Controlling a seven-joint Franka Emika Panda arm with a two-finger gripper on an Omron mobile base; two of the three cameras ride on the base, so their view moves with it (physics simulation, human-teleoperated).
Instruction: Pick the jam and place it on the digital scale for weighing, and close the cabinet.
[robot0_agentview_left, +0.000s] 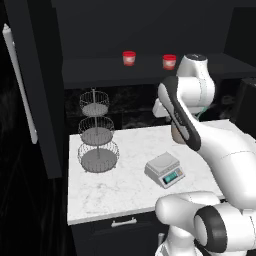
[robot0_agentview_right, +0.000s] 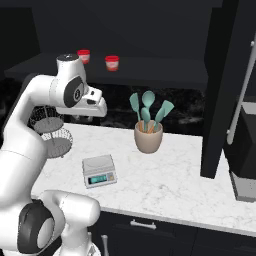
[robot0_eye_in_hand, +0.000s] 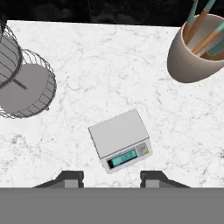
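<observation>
- The dark two-fingered hand (robot0_eye_in_hand: 111, 177) hangs above the small light-grey square scale (robot0_eye_in_hand: 120, 139) on the white marble tabletop (robot0_eye_in_hand: 109, 65), fingers spread apart, gripping nothing
- Two alike red-lidded squat jam jars (robot0_agentview_left: 129, 58) stand upright on the black open cabinet's shelf (robot0_agentview_left: 100, 67), at twelve o'clock from the scale
- Risk: grabbing the wrong twin, or knocking it over
- Scale display faces five o'clock in hand view

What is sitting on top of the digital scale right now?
Nothing: the digital scale shows a bare grey platform. Both red-lidded jars stand on the open cabinet's shelf. What lies beneath the scale is covered.
</observation>
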